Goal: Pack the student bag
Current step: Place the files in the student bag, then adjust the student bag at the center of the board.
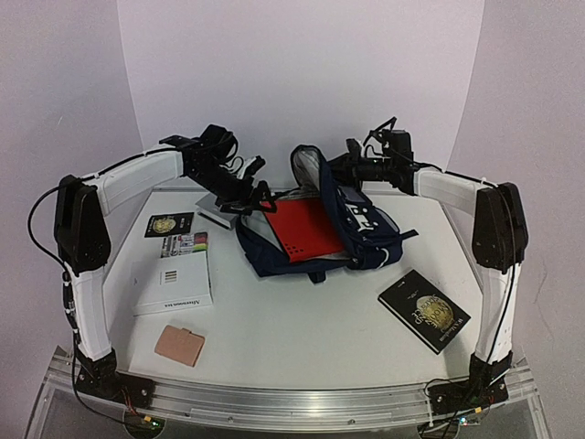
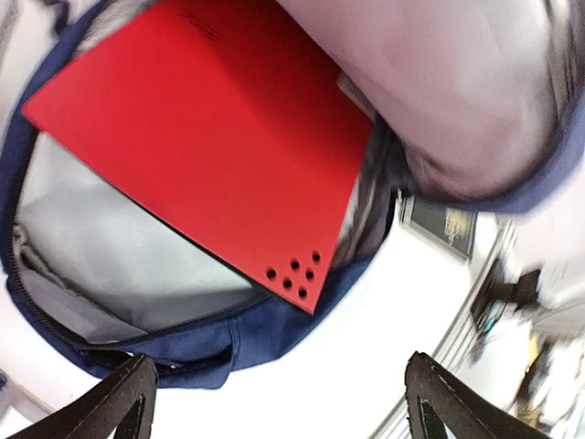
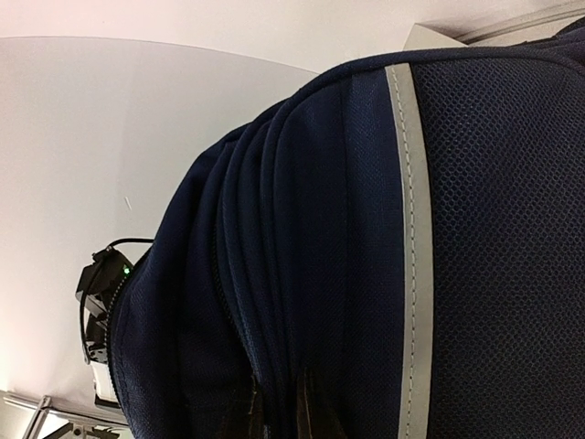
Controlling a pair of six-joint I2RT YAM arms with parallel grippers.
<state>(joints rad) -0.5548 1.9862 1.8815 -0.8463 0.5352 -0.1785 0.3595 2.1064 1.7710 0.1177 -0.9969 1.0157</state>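
Hovering with jaws wide apart and empty, my left gripper (image 2: pixel 279 402) is over the flat red notebook with punched holes (image 1: pixel 302 229); that lies half inside the large dark navy fabric student bag (image 1: pixel 370 233), mid-way across the white table (image 1: pixel 302 334); my right gripper (image 1: pixel 340 167) is clamped on the bag's raised flap; next, I judge, push the notebook fully in.

Your worktop (image 1: pixel 302 320) bears the student bag (image 1: pixel 366 230) beneath the right pincer (image 1: pixel 329 165), with a black book (image 1: pixel 425 311) nearer its base and a white booklet (image 1: pixel 174 279) on the left.
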